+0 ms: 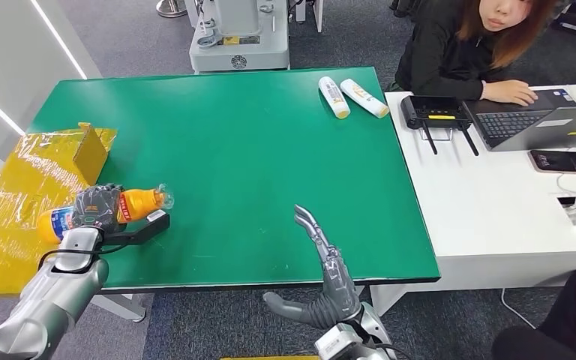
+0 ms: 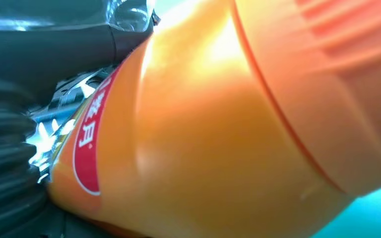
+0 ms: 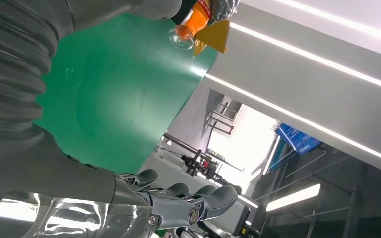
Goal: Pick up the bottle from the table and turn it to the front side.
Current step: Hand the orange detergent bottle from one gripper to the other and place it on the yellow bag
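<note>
An orange bottle [image 1: 141, 201] with a red label and a clear cap lies sideways in my left hand [image 1: 96, 208], held just above the green table [image 1: 255, 150] near its front left corner, cap toward the table's middle. Up close, the left wrist view shows the orange bottle [image 2: 218, 129] and its red label against the hand [image 2: 15, 163]. In the right wrist view the bottle's cap end [image 3: 191, 25] is seen across the table. My right hand [image 1: 330, 270] is open at the front edge, fingers stretched out over the green surface, holding nothing; its fingers [image 3: 188, 198] are spread.
Yellow plastic-wrapped cardboard [image 1: 30, 187] lies at the table's left edge. Two white bottles [image 1: 351, 96] lie at the far right corner. A white desk [image 1: 495, 202] to the right holds a router, a laptop and a phone; a person sits behind it.
</note>
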